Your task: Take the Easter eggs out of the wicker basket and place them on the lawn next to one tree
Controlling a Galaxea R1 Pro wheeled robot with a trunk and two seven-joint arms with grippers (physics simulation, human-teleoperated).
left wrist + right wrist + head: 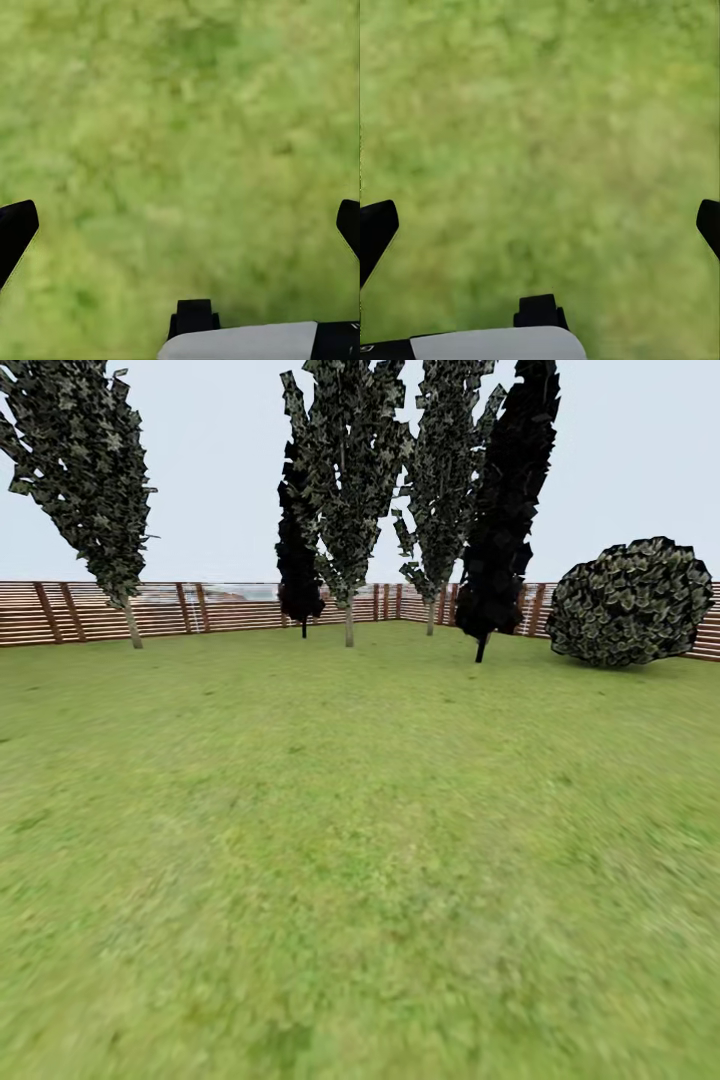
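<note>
The lawn (360, 860) extends flat to a slatted fence (200, 610) lined with trees (345, 490) and a bush (630, 600). Left gripper (180, 225) and right gripper (540, 225) hang over grass, jaws spread wide, holding nothing.

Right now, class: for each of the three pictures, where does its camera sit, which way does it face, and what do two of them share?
Head view: high on the robot, facing forward over mottled green lawn to tall dark-leaved trees; no body visible.
Left wrist view: faces down on grass; open left gripper.
Right wrist view: likewise; open right gripper.
Shared: both wrist views show blurred grass between black fingertips.
</note>
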